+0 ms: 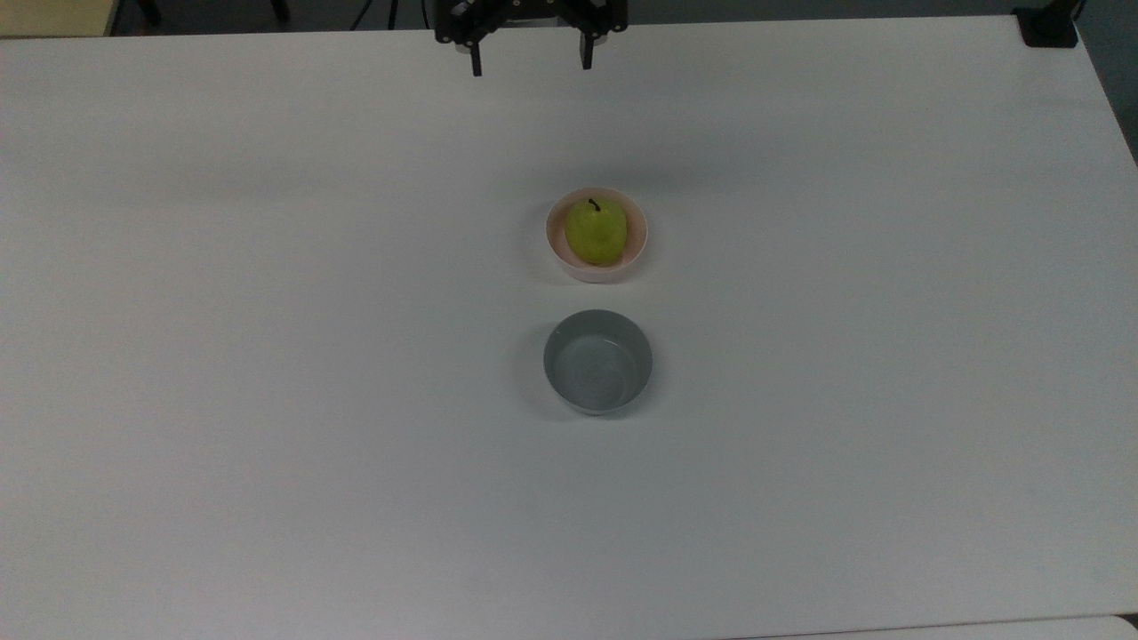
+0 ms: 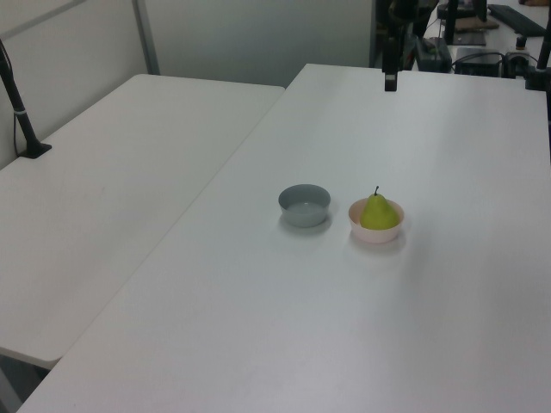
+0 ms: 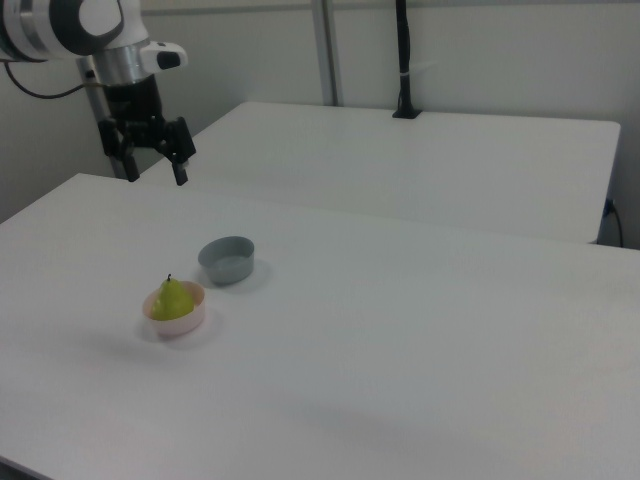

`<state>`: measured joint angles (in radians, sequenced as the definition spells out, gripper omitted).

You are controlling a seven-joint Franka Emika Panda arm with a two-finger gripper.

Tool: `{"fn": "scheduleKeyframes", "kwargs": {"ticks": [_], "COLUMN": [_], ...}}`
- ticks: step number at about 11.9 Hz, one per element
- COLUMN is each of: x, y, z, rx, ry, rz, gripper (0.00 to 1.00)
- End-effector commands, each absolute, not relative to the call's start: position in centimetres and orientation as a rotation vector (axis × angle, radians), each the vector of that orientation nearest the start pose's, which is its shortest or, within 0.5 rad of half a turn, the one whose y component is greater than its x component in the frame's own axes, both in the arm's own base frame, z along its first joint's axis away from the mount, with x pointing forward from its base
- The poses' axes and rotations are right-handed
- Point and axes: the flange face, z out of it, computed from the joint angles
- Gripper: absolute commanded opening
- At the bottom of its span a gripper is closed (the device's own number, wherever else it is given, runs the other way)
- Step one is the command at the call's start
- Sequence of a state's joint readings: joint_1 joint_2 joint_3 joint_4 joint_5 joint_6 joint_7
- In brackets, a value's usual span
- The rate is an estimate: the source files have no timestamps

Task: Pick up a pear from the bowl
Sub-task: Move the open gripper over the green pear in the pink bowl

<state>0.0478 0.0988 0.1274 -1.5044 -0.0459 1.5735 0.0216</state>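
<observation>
Black and spread wide, the hand (image 1: 531, 64) hangs at the top edge of the top view, a little left of centre, its two fingers (image 1: 476, 66) pointing down with nothing between them. It is well apart from both bowls. In the right view the hand (image 3: 154, 172) sits at the upper left, above the desk's (image 3: 420, 330) far edge, under the arm's white and grey wrist (image 3: 115, 45). In the left view one finger (image 2: 390, 82) shows at the top, right of centre.

Going left to right in the right view: the pear (image 3: 173, 300) stands stem up inside the pink bowl (image 3: 180, 322) at the lower left, and the grey bowl (image 3: 228, 259) stands near it to the right, the two not touching. In the top view the pear (image 1: 596, 231) lies in the bowl (image 1: 556, 251) just above centre, and the grey bowl (image 1: 597, 360) is directly below it. In the left view the grey bowl (image 2: 304, 205) is left of the pear (image 2: 377, 213) and its bowl (image 2: 375, 234).
</observation>
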Motion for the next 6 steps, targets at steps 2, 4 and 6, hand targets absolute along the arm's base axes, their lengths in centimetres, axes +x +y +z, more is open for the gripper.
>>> {"fn": "scheduleKeyframes", "kwargs": {"ticks": [2,4,6], "x": [55.2,54.7,54.7], "y": [13.3,14.3,14.9], "z": [58.5,56.3,53.0], "rx": [-3.15,-3.148,-3.146], "ry": [-0.348,-0.401,-0.428], "rz": [0.132,0.184,0.184], "gripper": [1.0,1.0,1.0]}}
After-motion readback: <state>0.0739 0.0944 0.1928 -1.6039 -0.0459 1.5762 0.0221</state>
